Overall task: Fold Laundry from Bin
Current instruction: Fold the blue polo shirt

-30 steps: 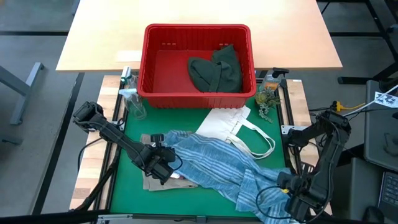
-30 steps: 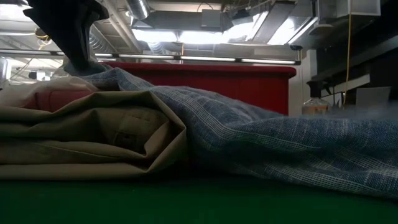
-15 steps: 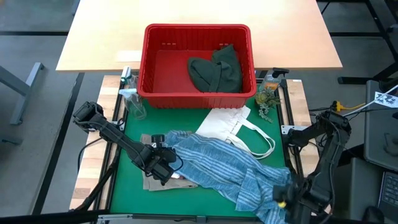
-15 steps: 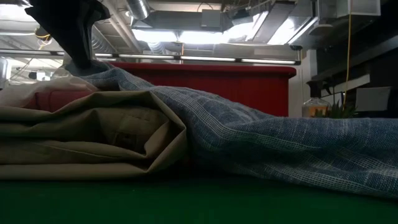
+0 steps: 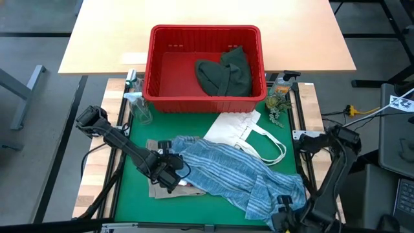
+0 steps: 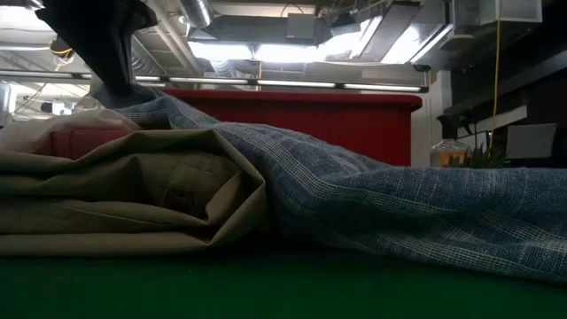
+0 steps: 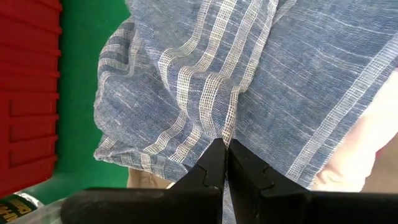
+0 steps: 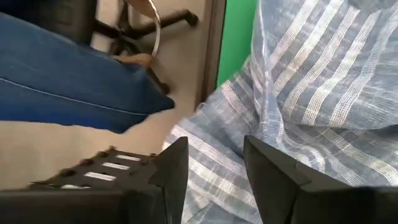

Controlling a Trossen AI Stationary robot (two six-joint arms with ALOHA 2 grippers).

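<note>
While the left gripper [image 7: 222, 163] pinches a fold of the blue-white striped cotton shirt [image 5: 226, 171] on the green mat [image 5: 136, 145] before the red slotted plastic bin [image 5: 206, 96], probably anchoring it for spreading, the right gripper [image 8: 214, 163] stands open at its hem.

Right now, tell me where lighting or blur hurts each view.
Low view: ceiling lights glare behind, leaving the tan garment and striped shirt dim, the near green mat soft. High view: evenly lit, sharp. Left wrist view: shirt weave crisp, left gripper fingers dark. Right wrist view: right gripper fingers slightly soft.
</note>
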